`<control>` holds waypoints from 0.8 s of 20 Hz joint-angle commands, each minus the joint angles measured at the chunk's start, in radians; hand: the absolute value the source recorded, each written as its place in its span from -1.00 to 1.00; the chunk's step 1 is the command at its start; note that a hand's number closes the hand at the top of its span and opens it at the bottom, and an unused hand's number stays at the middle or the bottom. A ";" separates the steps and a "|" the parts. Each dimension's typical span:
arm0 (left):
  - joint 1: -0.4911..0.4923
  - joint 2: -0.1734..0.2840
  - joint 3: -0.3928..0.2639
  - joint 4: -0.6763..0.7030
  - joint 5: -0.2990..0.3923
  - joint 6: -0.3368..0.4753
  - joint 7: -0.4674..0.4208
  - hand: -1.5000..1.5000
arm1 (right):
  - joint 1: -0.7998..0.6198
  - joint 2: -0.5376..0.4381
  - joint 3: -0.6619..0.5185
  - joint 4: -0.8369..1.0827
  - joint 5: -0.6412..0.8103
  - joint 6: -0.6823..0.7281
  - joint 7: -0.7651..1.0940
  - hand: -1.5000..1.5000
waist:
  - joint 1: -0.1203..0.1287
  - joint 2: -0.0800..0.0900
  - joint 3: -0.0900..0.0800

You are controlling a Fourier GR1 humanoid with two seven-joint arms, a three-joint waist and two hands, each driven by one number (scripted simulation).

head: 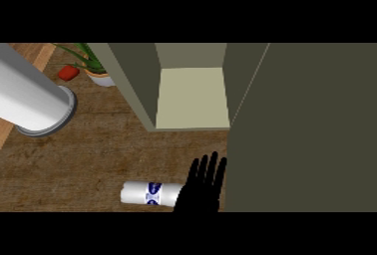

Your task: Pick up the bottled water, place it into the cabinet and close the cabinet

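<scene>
The bottled water (146,193), white with a blue label, lies on its side on the wooden counter near the view's lower edge. My left hand (202,188) is open with its fingers straight and pointing away from me. It covers the bottle's right end, and whether it touches the bottle is unclear. The cabinet (190,94) stands behind, with its pale inside shelf bare. Its open door (302,129) fills the right side and hides the hand's right edge. My right hand does not show.
A large grey cylinder (29,99) with a flanged end slants in from the upper left. A potted plant (95,67) and a small red thing (69,72) stand at the back left. Bare wood counter (95,154) lies left of the bottle.
</scene>
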 commanded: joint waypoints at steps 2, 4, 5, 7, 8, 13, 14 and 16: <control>0.011 0.016 0.096 0.070 0.039 0.003 -0.038 -1.00 | 0.122 -0.033 0.062 -0.123 0.067 0.009 -0.054 -1.00 | 0.002 0.001 0.000; 0.036 0.101 0.164 0.002 0.116 -0.022 -0.077 -1.00 | 0.161 -0.060 0.042 -0.206 0.041 -0.003 -0.014 -1.00 | 0.000 0.001 -0.001; 0.045 0.106 0.174 0.021 0.102 0.012 -0.107 -1.00 | 0.110 -0.029 0.048 -0.133 0.046 -0.019 -0.046 -1.00 | 0.010 0.003 -0.001; 0.077 0.152 0.229 0.003 0.150 0.025 -0.129 -1.00 | 0.225 -0.097 0.013 -0.190 0.019 0.013 -0.078 -1.00 | -0.002 0.000 -0.001; 0.083 0.150 0.237 0.041 0.156 0.054 -0.166 -1.00 | 0.256 -0.093 0.059 -0.196 0.049 0.013 -0.113 -1.00 | -0.006 -0.001 -0.001; 0.068 0.242 0.375 0.086 0.251 0.039 -0.286 -1.00 | 0.273 -0.110 0.096 -0.174 0.088 -0.006 -0.175 -1.00 | -0.004 0.001 -0.001; 0.105 0.260 0.361 0.078 0.238 0.061 -0.315 -1.00 | 0.276 -0.110 0.102 -0.184 0.093 -0.022 -0.162 -1.00 | 0.003 0.001 -0.001; 0.114 0.281 0.385 0.133 0.261 0.063 -0.381 -1.00 | 0.279 -0.119 0.101 -0.158 0.094 -0.031 -0.182 -1.00 | 0.005 0.002 -0.001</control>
